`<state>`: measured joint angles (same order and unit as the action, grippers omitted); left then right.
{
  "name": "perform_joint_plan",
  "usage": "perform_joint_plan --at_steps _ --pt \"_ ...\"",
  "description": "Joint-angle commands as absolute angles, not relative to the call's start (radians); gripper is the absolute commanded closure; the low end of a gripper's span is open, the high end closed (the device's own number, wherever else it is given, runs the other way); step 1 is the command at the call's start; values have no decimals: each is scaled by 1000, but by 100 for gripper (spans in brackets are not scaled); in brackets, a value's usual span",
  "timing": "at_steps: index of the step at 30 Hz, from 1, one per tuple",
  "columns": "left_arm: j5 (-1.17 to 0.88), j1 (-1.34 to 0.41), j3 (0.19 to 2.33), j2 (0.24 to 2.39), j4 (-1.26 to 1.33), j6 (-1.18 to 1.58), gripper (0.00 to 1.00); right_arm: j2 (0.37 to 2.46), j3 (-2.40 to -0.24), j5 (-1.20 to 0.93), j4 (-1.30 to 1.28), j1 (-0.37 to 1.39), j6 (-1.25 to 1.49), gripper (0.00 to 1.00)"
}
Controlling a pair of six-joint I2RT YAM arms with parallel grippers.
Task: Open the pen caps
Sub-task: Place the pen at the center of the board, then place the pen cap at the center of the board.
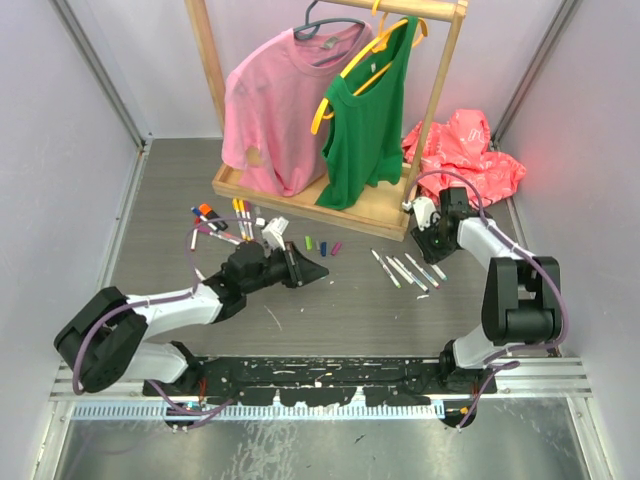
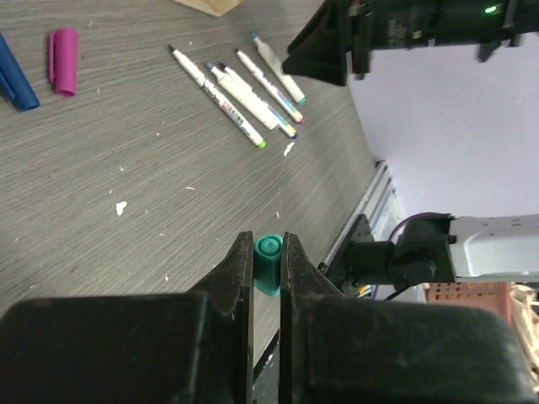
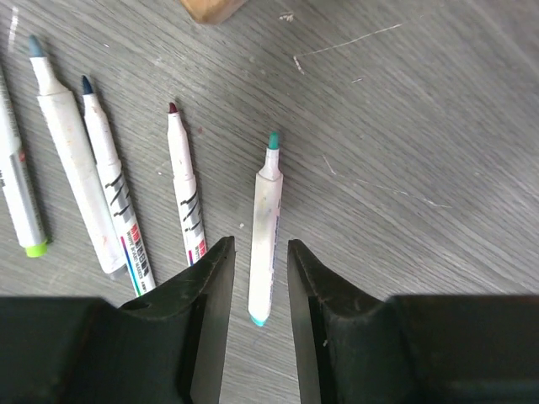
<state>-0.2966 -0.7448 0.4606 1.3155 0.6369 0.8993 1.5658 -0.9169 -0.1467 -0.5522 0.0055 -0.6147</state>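
A teal pen cap (image 2: 268,268) is pinched between the fingers of the left gripper (image 2: 268,244), held above the table (image 2: 101,168). Loose caps (image 1: 322,245) lie near it. The right gripper (image 3: 258,248) has its fingers apart, with a teal-tipped marker (image 3: 266,227) lying between them beside 4 more uncapped markers (image 3: 184,181).

Five uncapped markers (image 1: 410,271) lay right of centre on the table (image 1: 330,320). Four loose caps (image 1: 323,246) sat mid-table: one green, one grey, one blue, one magenta. One teal cap (image 2: 268,263) was pinched in the left claw (image 2: 268,242). The capped markers (image 1: 222,220) at far left overlapped too much to count. One pink T-shirt (image 1: 275,110), one green tank top (image 1: 368,120) and one red bag (image 1: 465,150) stood farther back.
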Motion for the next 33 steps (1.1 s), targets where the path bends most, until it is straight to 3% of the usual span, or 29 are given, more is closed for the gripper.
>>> perform_joint_plan --at_steps 1,6,10,13,25,33 --pt "-173 -798 544 1309 511 811 100 1453 -947 -186 -562 6 -605 62" --pt "40 -881 715 1382 224 734 100 1335 -1006 -341 -593 8 -547 59" --pt "199 -924 930 1537 -52 704 100 1279 -1112 -583 -641 7 -499 55" --pt "260 -939 1100 1667 -223 669 100 1257 -1111 -638 -626 7 -494 54" --pt "320 -956 1549 2040 -447 540 95 1124 -973 -403 -526 -11 -485 48" --pt "350 -957 1671 2158 -494 490 84 1119 -961 -402 -523 -13 -489 48"
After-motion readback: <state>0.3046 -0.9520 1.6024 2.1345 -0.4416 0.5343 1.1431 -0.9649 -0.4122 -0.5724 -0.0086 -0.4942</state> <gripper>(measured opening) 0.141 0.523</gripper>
